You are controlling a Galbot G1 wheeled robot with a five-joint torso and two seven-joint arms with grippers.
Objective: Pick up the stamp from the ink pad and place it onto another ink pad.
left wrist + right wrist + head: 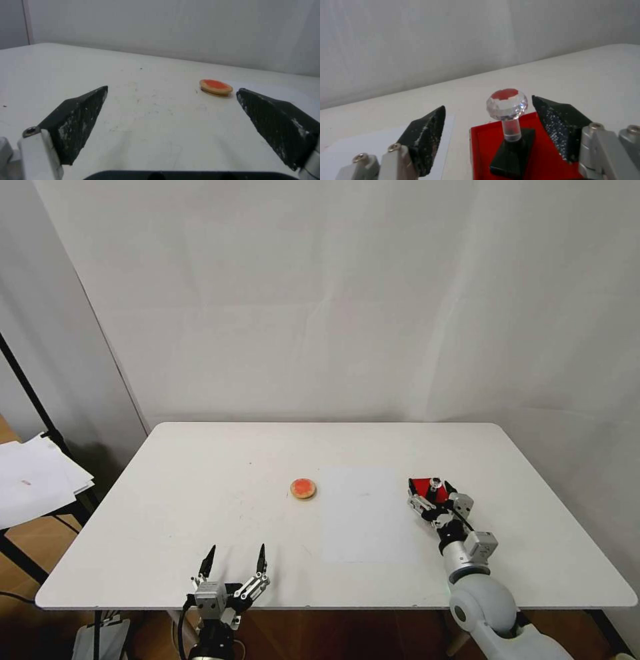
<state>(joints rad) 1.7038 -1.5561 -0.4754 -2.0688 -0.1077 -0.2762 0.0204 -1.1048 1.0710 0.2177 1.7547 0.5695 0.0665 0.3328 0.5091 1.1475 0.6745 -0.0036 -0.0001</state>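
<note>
Right gripper (429, 493) low over ink pad (520, 155), fingers (558, 127) wide apart round stamp (510, 130), untouched; left gripper (235, 563) parked, fingers agape.

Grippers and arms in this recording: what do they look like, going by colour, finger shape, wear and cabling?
Both grippers, left and right, have black wedge-shaped fingers tapering to points, their textured faces scuffed with white flecks. The fingers bolt onto silver metal linkages with visible screw heads. The right arm is pale grey with a rounded joint housing; a black cable runs beside the left wrist.
</note>
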